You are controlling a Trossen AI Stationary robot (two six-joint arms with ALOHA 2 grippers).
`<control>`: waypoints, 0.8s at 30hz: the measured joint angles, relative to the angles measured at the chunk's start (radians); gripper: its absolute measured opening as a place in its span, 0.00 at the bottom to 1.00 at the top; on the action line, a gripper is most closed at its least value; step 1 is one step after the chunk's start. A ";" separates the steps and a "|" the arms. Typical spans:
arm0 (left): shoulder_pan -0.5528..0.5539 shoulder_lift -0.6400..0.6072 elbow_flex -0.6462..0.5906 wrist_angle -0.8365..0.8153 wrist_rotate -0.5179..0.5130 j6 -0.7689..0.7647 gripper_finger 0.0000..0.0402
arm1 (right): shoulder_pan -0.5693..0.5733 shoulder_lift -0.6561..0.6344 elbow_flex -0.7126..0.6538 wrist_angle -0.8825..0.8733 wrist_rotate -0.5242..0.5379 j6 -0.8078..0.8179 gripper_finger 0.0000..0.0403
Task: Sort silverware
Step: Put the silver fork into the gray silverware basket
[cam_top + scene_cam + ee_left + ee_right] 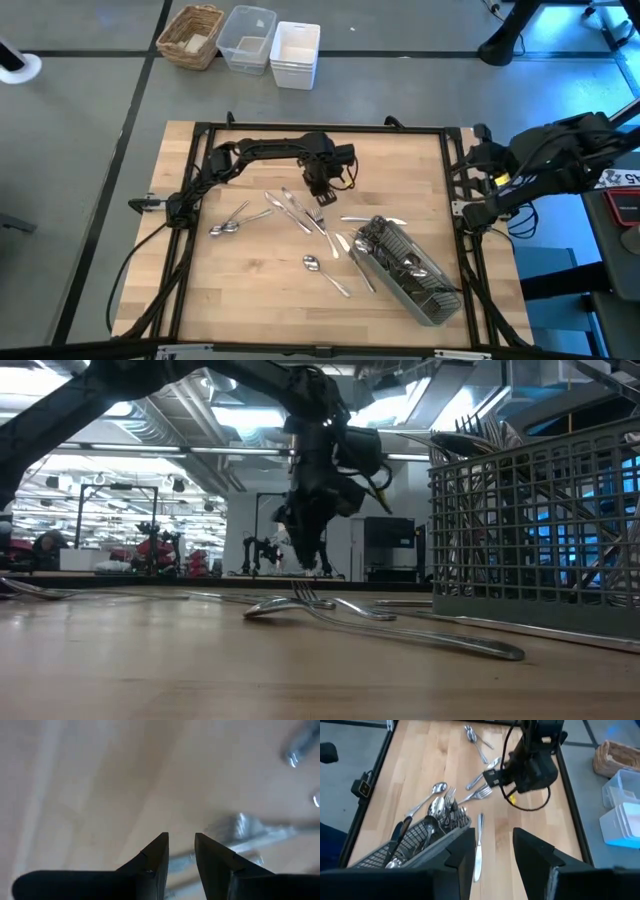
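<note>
My left gripper (181, 851), jaws apart, is hovering over a slim, stiff, slippery fork (240, 827); gripping mid-handle seems safest.

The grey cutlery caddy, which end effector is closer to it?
Left. The left end effector hangs over the loose fork just beyond the caddy; the right end effector waits off the table's edge.

Dark arms (265, 152), black cables, wedge-shaped claw fingers (152, 857).

Bright overhead light; left wrist view blurred
</note>
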 joint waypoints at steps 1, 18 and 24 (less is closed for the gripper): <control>0.001 0.002 0.000 -0.018 0.019 0.011 0.22 | 0.000 -0.001 -0.007 0.001 0.000 0.007 0.33; -0.017 0.086 0.000 -0.038 0.086 0.060 0.21 | 0.000 -0.013 -0.021 0.002 0.001 0.024 0.33; -0.002 0.085 0.000 -0.102 0.086 0.032 0.21 | 0.000 -0.013 -0.021 0.002 0.002 0.024 0.33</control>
